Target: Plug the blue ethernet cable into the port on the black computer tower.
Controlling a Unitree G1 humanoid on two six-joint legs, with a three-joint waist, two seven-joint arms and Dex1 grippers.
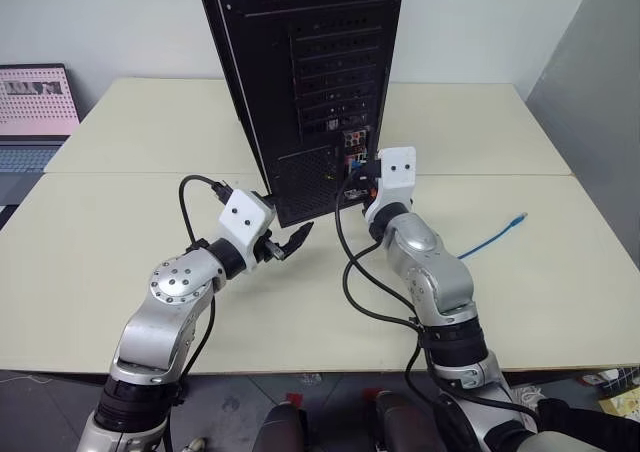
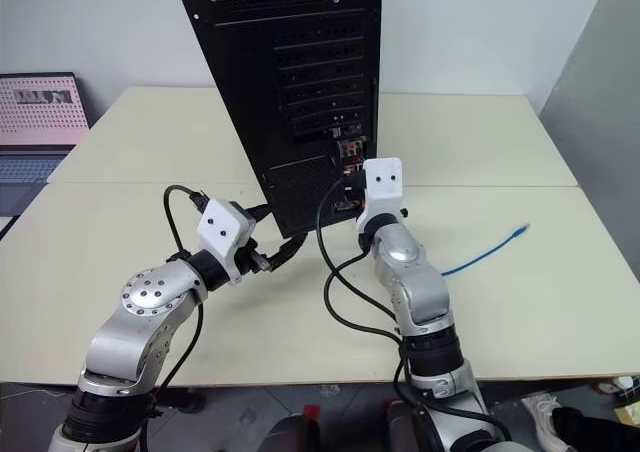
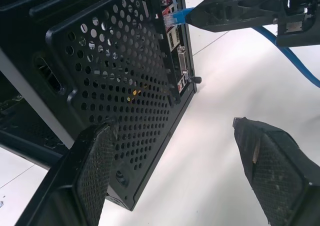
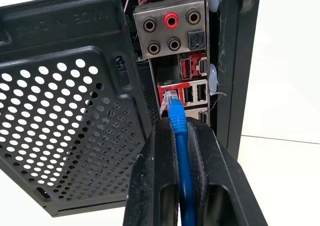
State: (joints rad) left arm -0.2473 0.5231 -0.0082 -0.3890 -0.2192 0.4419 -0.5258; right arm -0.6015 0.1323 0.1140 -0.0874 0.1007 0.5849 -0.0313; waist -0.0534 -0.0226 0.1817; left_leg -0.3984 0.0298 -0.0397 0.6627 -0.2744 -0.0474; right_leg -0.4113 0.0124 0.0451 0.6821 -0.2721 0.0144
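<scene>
The black computer tower (image 1: 300, 62) stands on the table with its rear face toward me. My right gripper (image 4: 177, 123) is shut on the blue ethernet cable (image 4: 181, 151) just behind its clear plug (image 4: 170, 102). The plug's tip is at the mouth of the red-rimmed port (image 4: 167, 90) in the silver connector strip; I cannot tell how deep it sits. The rest of the cable trails over the table to the right (image 1: 490, 238). My left gripper (image 1: 293, 240) is open beside the tower's lower vent grille (image 3: 120, 71), holding nothing.
A laptop (image 1: 35, 112) with a pink screen sits at the far left. Black robot cables (image 1: 350, 272) loop over the table between my arms. A grey wall (image 1: 600, 92) stands to the right. The cream table (image 1: 150, 132) extends on both sides of the tower.
</scene>
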